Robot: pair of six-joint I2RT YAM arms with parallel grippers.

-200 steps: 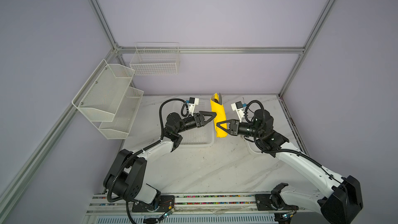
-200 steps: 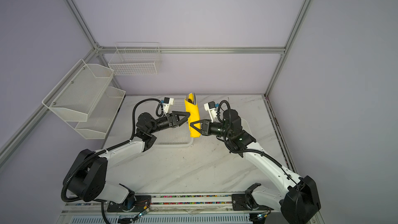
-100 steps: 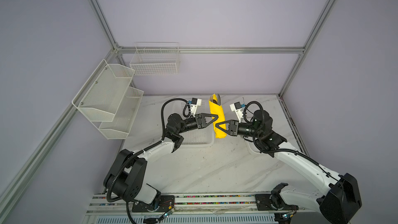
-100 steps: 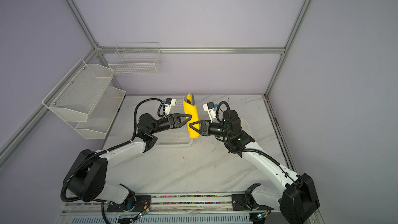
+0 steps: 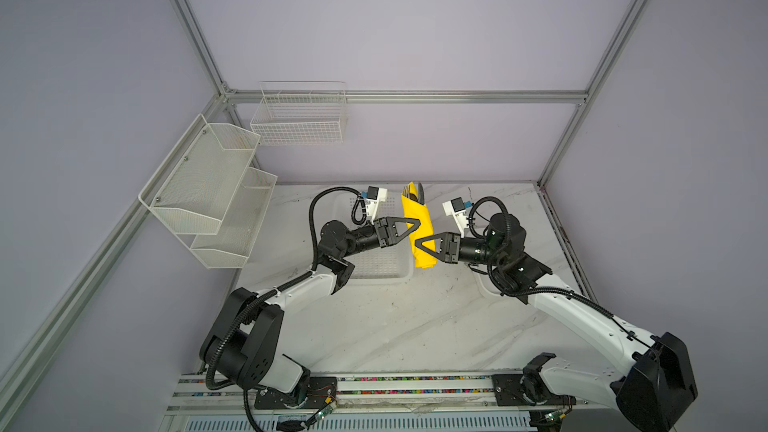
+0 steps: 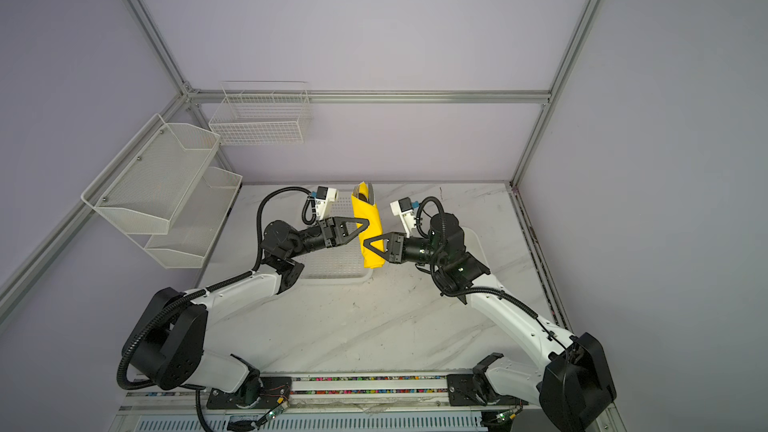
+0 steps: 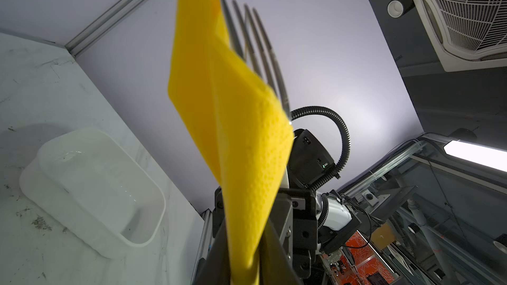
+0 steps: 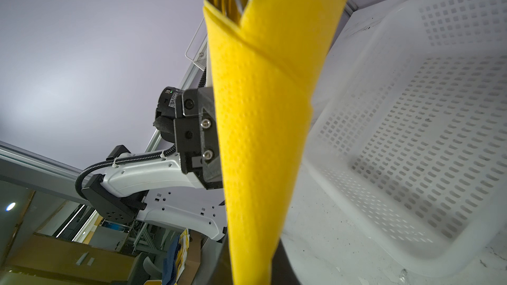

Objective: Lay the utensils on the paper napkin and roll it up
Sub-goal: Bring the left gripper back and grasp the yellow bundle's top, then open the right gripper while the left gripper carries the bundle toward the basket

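The rolled paper napkin, utensils poking from its top end, hangs roughly upright above the surface near its far edge, just beside the white basket. The left hand and right hand both clamp it.

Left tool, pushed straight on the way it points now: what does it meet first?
The rolled paper napkin: the left tool is shut on it, so there is no free travel. What lies past the roll is unclear in depth.
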